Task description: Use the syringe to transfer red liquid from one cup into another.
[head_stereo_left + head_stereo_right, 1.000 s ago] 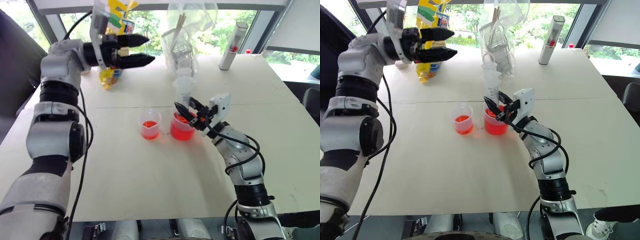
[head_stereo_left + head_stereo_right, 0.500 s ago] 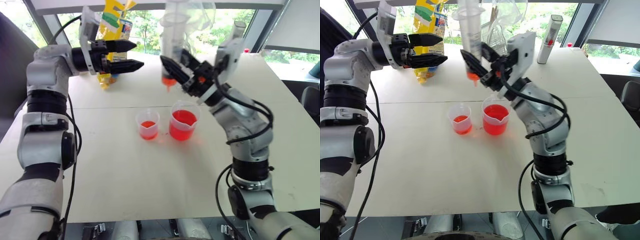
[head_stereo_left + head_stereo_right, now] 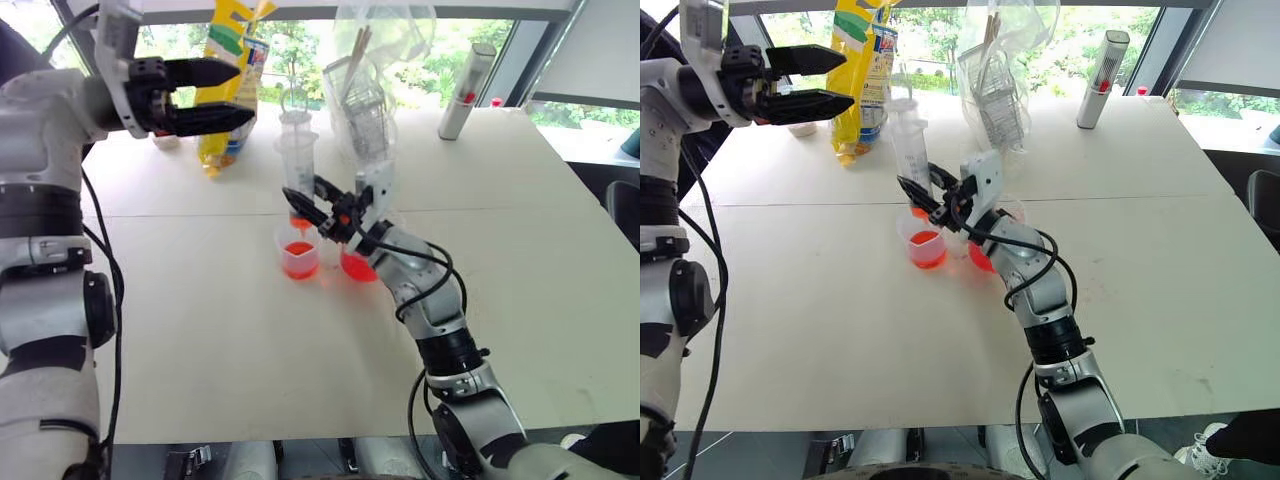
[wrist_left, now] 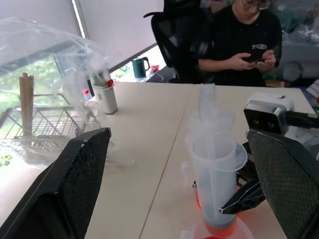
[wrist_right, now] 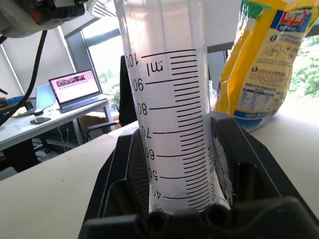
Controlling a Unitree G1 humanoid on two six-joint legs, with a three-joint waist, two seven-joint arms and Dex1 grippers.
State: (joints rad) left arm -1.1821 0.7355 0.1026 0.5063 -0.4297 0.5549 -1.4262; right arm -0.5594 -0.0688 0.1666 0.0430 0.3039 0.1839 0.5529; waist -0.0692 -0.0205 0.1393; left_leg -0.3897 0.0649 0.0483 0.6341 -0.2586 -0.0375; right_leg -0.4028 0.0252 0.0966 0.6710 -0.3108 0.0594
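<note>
Gripping clear ribbed-scale syringe (image 3: 297, 165) upright, red tip over small cup (image 3: 299, 253).

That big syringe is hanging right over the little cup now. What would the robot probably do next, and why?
Probably press the plunger down with the open left gripper. The right gripper is shut on the syringe, upright, its red tip just above the smaller cup, beside the beaker. With the tip placed, emptying seems the natural next step.

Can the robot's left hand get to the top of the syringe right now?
Probably yes. The left gripper, open, hangs above the table beside the syringe, held upright by the right gripper; nothing stands between them.
</note>
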